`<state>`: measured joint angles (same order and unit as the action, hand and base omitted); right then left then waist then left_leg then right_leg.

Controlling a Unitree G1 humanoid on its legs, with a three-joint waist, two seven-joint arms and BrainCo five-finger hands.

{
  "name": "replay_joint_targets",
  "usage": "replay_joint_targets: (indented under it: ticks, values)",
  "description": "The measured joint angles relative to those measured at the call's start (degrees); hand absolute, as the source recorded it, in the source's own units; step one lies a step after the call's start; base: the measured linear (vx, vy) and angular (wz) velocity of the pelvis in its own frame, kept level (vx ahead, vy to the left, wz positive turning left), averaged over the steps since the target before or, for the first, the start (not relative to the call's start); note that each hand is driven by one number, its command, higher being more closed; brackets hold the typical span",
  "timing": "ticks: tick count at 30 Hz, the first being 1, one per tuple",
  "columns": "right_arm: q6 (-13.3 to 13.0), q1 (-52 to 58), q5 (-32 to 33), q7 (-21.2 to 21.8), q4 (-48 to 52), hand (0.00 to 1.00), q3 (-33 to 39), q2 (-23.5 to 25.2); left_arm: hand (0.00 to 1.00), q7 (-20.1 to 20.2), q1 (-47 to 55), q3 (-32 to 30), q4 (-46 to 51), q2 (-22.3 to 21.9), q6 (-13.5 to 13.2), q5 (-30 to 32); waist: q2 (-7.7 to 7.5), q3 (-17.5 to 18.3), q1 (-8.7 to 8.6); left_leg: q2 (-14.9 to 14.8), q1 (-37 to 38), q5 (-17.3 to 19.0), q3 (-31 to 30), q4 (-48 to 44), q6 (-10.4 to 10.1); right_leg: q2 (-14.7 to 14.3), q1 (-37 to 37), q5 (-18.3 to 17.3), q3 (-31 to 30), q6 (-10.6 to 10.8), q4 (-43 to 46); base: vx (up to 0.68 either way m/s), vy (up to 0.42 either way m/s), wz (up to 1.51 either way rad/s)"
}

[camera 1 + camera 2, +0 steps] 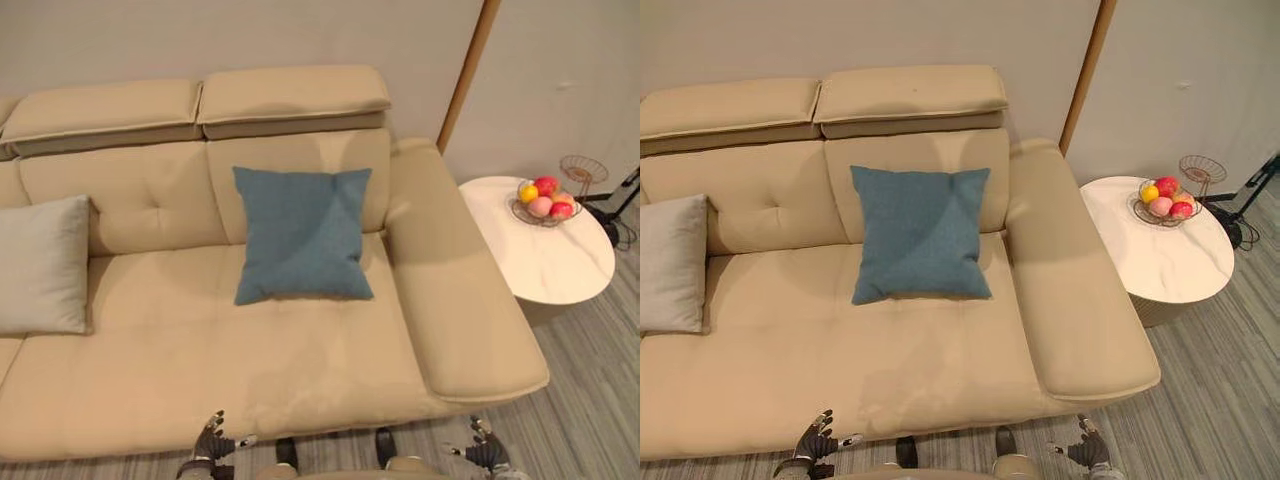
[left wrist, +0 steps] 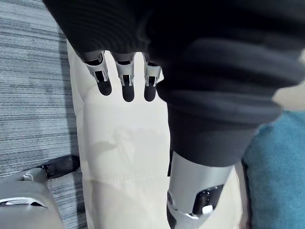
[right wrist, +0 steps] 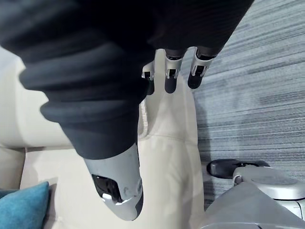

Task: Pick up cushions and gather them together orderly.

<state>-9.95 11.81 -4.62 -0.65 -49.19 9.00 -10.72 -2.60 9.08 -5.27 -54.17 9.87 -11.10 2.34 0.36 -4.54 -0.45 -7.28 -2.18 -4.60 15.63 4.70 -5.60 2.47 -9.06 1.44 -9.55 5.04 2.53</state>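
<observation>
the blue cushion (image 1: 303, 235) leans on the sofa (image 1: 200, 345) back, up ahead and well past both hands. the grey cushion (image 1: 42, 265) sits far off to the left, with bare seat between the two. the left hand (image 1: 212, 440) and right hand (image 1: 484, 453) hang low by the sofa's front edge with loose, straight fingers and hold nothing; the left looks nearer to both cushions.

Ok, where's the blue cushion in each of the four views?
Left eye view: blue cushion mid-frame, leaning on the sofa backrest.
Right eye view: same, mid-frame.
Left wrist view: teal strip at the frame edge, beyond the sofa seat.
Right wrist view: teal corner beyond the seat.
Shared landmark: the sofa seat.
</observation>
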Motion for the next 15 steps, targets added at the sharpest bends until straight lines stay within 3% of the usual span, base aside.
replay_joint_targets:
  ticks: [2, 3, 4, 5, 6, 8, 9, 10, 11, 12, 13, 15]
  values:
    - [0.2, -1.3, 0.0, -0.3, 0.6, 0.00, -0.3, 1.1, 0.00, 0.0, -1.4, 0.3, 1.5, 0.4, 0.0, -0.2, -0.98, -0.4, -0.19, -0.7, -4.7, 1.1, 0.7, -5.5, 1.0, -0.1, -3.2, 1.4, -0.2, 0.5, 2.7, -0.03, -0.018, -0.28]
    - [0.2, -1.4, 0.1, -0.3, 1.3, 0.00, -0.6, 1.5, 0.00, 0.0, -2.8, 0.3, 3.5, 0.1, 0.1, -0.3, -0.81, -0.7, 0.15, -2.4, -7.6, 1.8, 1.2, -9.2, 1.7, -0.5, -4.8, 2.7, -0.4, 2.7, 3.3, -0.05, -0.033, -0.19]
    - [0.2, -1.7, 0.1, -0.3, 1.4, 0.00, -0.8, 1.7, 0.00, -0.1, -3.3, 0.2, 4.5, -0.2, 0.0, -0.6, -0.24, -1.2, 0.87, -3.9, -8.6, 2.0, 1.2, -9.8, 2.1, -1.0, -5.8, 1.1, -0.3, 3.4, 7.0, -0.06, -0.060, 0.09]
    - [0.4, -1.8, 0.2, -0.3, 1.7, 0.00, -0.9, 2.4, 0.00, -0.1, -5.1, 0.9, 6.9, -0.7, -0.1, -0.8, -0.11, -2.0, 0.88, -4.3, -8.8, 2.2, -0.2, -11.5, 2.1, -0.9, -10.0, -7.1, 1.7, 0.0, 26.2, -0.04, -0.092, 0.59]
    - [0.4, -0.5, 0.3, -0.3, 2.3, 0.00, -1.1, 3.1, 0.00, -0.2, -5.4, 2.0, 9.4, -0.9, -0.2, -1.4, -0.60, -2.1, 0.93, -3.6, -9.2, 2.2, -2.1, -12.9, 2.1, 1.0, -9.8, -10.6, 1.9, 1.4, 38.0, -0.02, -0.082, 0.78]
    - [0.4, -0.1, 0.6, -0.4, 3.0, 0.00, -2.6, 3.5, 0.00, -0.8, -5.3, 2.4, 12.0, -1.4, -0.4, -2.3, -2.52, -1.5, 1.35, -3.1, -11.3, 2.0, -3.4, -16.0, 1.8, 3.3, -6.3, -12.7, 1.0, 3.7, 44.5, -0.12, -0.217, 0.70]
    - [0.4, -0.8, 0.6, -0.4, 4.0, 0.00, -2.8, 3.5, 0.00, -1.5, -5.3, 2.3, 12.8, -2.0, -0.4, -2.9, -3.05, -1.5, 1.53, -3.2, -13.1, 1.4, -4.4, -17.6, 1.0, 3.4, -4.1, -16.6, 1.1, 5.2, 41.0, -0.20, -0.323, 0.50]
    - [0.5, -1.8, 0.7, -0.7, 5.0, 0.00, -2.6, 3.1, 0.00, -1.8, -5.3, 2.3, 13.1, -2.8, -0.3, -3.1, -2.82, -1.8, 1.94, -4.1, -13.9, 0.1, -4.4, -17.4, 0.3, 2.5, -2.6, -19.1, 2.1, 4.6, 36.3, -0.19, -0.240, 0.17]
    - [0.4, -2.1, 0.8, -0.8, 5.5, 0.00, -2.4, 2.9, 0.00, -1.9, -5.4, 2.3, 13.2, -3.6, -0.3, -3.4, -1.78, -1.8, 2.58, -5.1, -14.4, -0.5, -4.3, -16.9, -0.1, 1.8, -1.9, -19.8, 2.8, 3.8, 33.4, -0.31, -0.258, -0.30]
    - [0.2, -2.7, 2.0, -1.5, 6.4, 0.00, -2.0, 2.5, 0.00, -2.1, -4.5, 2.8, 13.2, -5.7, -0.4, -4.0, 0.00, -1.7, 4.34, -7.5, -15.7, -2.5, -4.0, -15.0, -0.9, -0.2, 0.1, -21.4, 5.0, 0.8, 25.3, -0.38, -0.294, -0.24]
    - [0.2, -3.7, 2.4, -2.0, 6.8, 0.00, -1.8, 2.1, 0.00, -2.3, -4.5, 3.6, 12.6, -7.2, 0.0, -4.0, 2.95, -3.3, 3.99, -9.2, -15.9, -4.7, -4.9, -13.6, 0.0, -2.4, 1.0, -20.1, 6.8, -1.6, 23.2, -0.39, -0.275, -0.04]
    - [0.8, -2.6, 2.8, -2.2, 5.9, 0.00, -1.6, 2.3, 0.00, -2.3, -3.3, 4.8, 12.7, -7.6, 0.1, -4.1, 3.23, -3.8, 2.72, -10.2, -15.2, -4.1, -4.5, -11.3, 0.1, -3.4, 1.0, -19.5, 8.5, -2.7, 23.4, -0.28, -0.143, 0.43]
